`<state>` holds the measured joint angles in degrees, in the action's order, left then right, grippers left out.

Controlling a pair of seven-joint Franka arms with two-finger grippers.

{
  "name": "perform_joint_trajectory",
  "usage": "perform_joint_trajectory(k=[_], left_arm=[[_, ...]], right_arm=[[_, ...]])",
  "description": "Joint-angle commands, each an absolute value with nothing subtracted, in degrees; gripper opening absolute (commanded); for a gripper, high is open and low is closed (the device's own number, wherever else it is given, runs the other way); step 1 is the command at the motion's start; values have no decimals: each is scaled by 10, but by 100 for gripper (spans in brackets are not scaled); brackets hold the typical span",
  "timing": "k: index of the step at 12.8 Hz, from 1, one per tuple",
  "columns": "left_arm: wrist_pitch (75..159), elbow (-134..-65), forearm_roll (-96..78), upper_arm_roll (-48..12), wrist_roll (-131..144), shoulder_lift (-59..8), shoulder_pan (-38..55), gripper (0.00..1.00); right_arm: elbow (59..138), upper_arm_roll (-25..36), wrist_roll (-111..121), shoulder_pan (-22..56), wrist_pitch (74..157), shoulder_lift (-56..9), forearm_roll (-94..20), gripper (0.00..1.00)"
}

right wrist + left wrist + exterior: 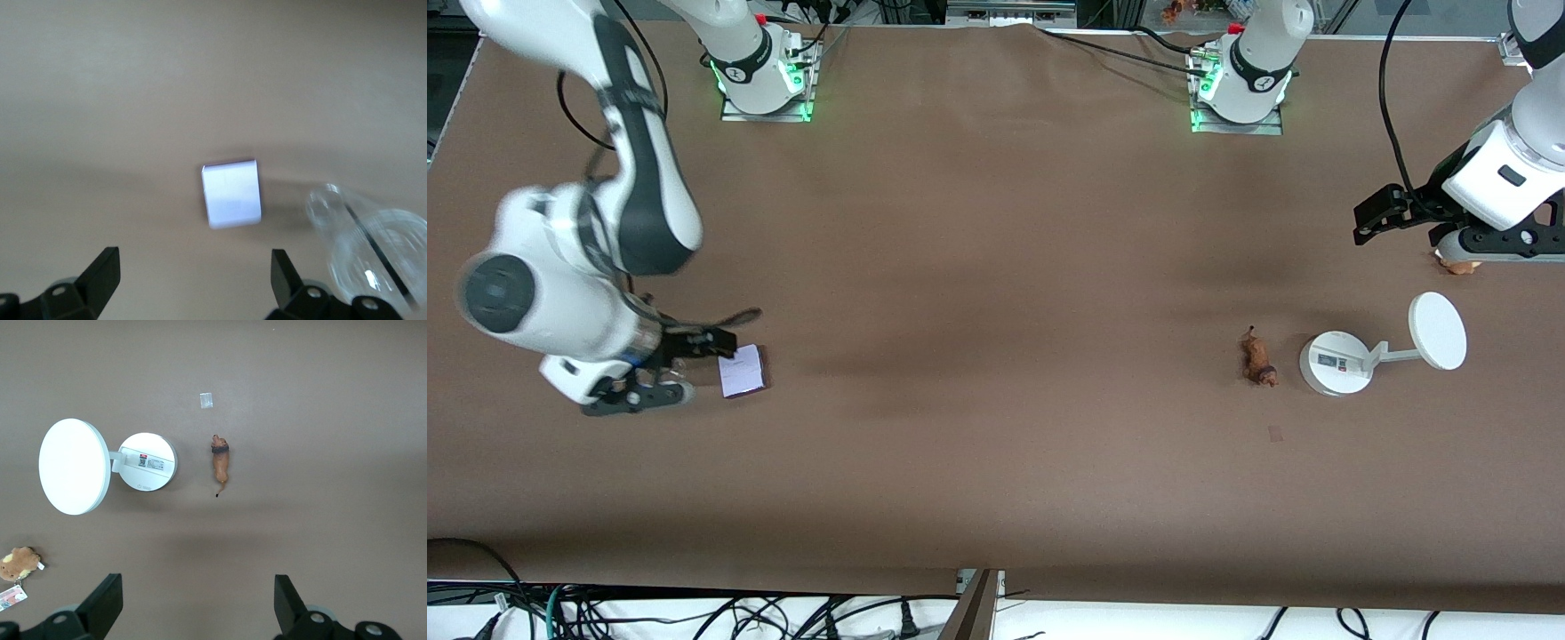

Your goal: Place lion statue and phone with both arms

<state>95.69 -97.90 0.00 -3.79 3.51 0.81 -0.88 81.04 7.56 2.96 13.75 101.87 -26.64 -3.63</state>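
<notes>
Both tools released, phone (743,371) and lion statue (1258,357) lying on the bench (996,267).
I am moving the right tool (694,366), lower left of the frame, away from the phone; the left tool (1371,220), upper right, is waiting.

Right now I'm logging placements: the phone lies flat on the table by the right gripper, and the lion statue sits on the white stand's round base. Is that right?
Not quite. The lion statue lies on the bare table beside the white stand, apart from its base, as the front view and left wrist view show. The phone does lie flat by the open right gripper.
</notes>
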Motion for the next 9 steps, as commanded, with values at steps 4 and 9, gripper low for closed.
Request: perform_joint_trajectory(k=[4, 9], left_arm=[[952, -975, -8, -40, 25, 8, -12, 100], [952, -975, -8, -40, 25, 8, -12, 100]], right_arm=[[606, 78, 19, 135, 814, -284, -36, 100], [592, 82, 24, 131, 764, -225, -35, 100]])
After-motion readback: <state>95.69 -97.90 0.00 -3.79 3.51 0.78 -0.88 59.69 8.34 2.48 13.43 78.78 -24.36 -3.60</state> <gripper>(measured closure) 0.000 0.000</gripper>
